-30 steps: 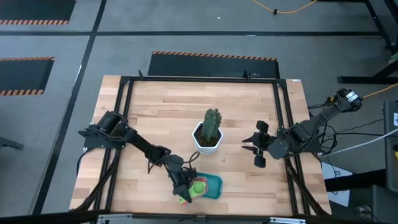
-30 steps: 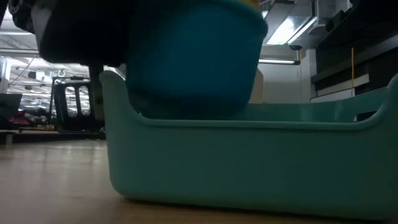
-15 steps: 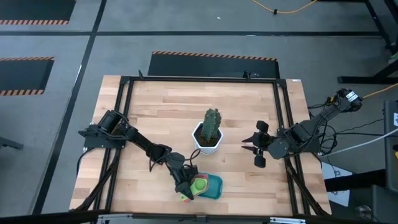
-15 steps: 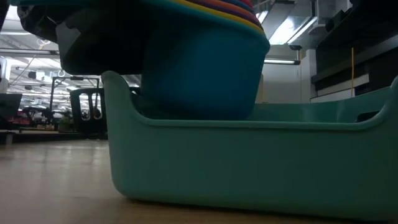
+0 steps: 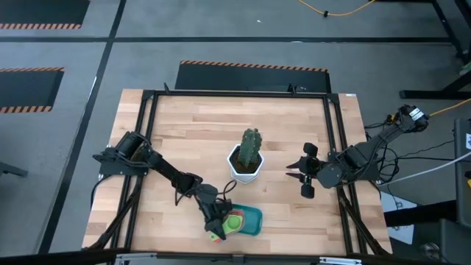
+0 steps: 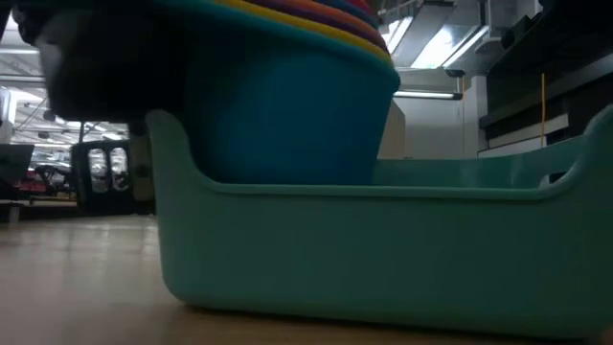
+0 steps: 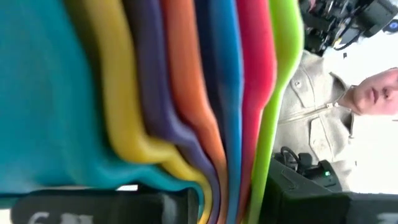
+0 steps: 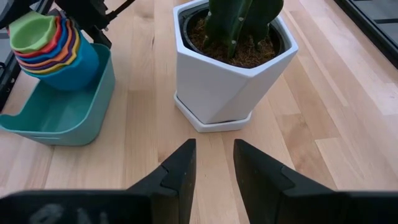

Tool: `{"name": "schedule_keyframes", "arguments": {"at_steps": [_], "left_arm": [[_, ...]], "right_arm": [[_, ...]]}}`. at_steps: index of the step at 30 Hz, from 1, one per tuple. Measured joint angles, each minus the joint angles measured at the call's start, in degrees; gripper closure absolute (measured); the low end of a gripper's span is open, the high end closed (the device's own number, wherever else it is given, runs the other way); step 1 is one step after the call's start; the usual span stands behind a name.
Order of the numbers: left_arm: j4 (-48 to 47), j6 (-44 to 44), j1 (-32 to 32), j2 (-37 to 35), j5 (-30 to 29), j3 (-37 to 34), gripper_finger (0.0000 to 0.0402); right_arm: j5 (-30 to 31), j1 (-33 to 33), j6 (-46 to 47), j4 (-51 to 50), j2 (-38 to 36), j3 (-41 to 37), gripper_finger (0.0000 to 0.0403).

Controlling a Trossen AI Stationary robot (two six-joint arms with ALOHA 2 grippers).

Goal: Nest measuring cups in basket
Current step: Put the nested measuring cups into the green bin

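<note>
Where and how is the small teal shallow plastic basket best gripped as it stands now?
Probably at the thin upright end wall of the teal plastic basket toward the right arm, coming from straight above with jaws astride it. That end is bare; the stack of coloured plastic measuring cups and the left gripper holding it fill the other end.

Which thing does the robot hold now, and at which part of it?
The left gripper holds the nested cups at their handles, over the basket. The right gripper is open, empty.
</note>
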Motion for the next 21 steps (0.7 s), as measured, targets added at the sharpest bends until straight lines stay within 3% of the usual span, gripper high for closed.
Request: {"name": "schedule_keyframes", "arguments": {"at_steps": [14,21], "left_arm": [[-2.1,0.0,-0.7,0.0,-1.5,0.0,0.0311],[-2.1,-0.1,-0.7,0.0,-1.6,0.0,0.0285]], "right_arm": [[0.0,0.0,0.0,0.0,0.0,0.0,0.0290],[0.0,0.0,0.0,0.0,0.0,0.0,0.0290]]}}
